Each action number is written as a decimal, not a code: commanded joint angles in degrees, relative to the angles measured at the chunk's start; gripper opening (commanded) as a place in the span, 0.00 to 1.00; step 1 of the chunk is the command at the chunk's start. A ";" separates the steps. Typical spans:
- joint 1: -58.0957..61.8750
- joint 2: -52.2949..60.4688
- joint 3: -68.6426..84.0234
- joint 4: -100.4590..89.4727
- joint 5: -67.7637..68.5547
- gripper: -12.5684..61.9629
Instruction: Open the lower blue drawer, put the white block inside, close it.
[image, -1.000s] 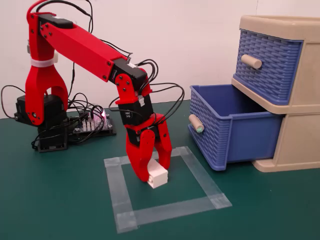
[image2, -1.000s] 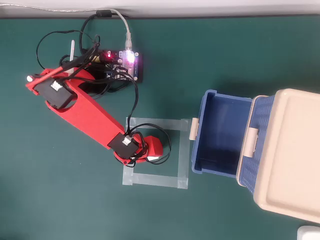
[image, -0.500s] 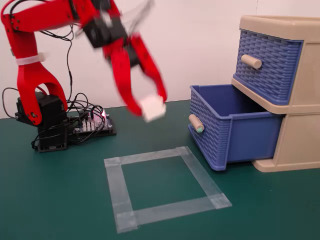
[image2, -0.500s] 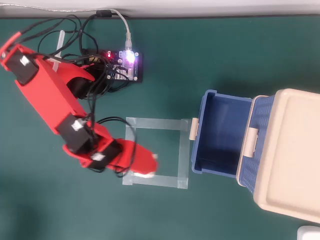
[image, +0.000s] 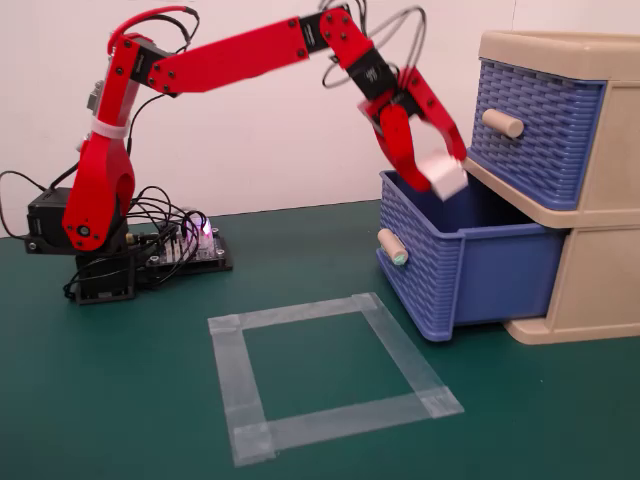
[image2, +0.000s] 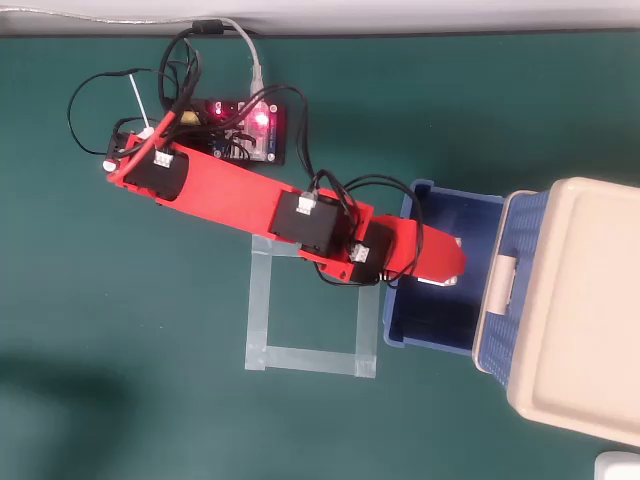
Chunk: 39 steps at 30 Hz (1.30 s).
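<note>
The white block (image: 443, 176) is up in the air, pinched between the red jaws (image: 432, 178), which are closed on it and tilted down toward the open lower blue drawer (image: 470, 262). In the fixed view the block hangs just above the drawer's cavity, near the middle of its width, clear of the rim; in the overhead view only a sliver of white (image2: 437, 281) peeks out from under the red fingers, over the blue floor of the drawer. The drawer itself stands pulled well out of the beige cabinet (image: 605, 250), its green-tipped peg handle (image: 392, 247) facing the taped square (image: 330, 376) on the green bench (image: 120, 390). Above it the upper drawer (image: 540, 120) sits shut, its front overhanging the back of the open one. So placing looks like the step in hand, with the closing not yet done. The risks from here: the block sits close to the drawer's front wall, so a release at this spot could clip the rim and bounce it out onto the bench. The jaws are also just beside the upper drawer's lower edge, so reaching deeper could knock the cabinet. And dropping from this height may let the block tumble.
</note>
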 joint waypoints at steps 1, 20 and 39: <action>-0.70 1.58 -2.02 -1.14 1.32 0.32; 1.23 7.73 1.32 39.55 -17.40 0.61; 0.62 -13.71 -6.68 9.76 -12.83 0.61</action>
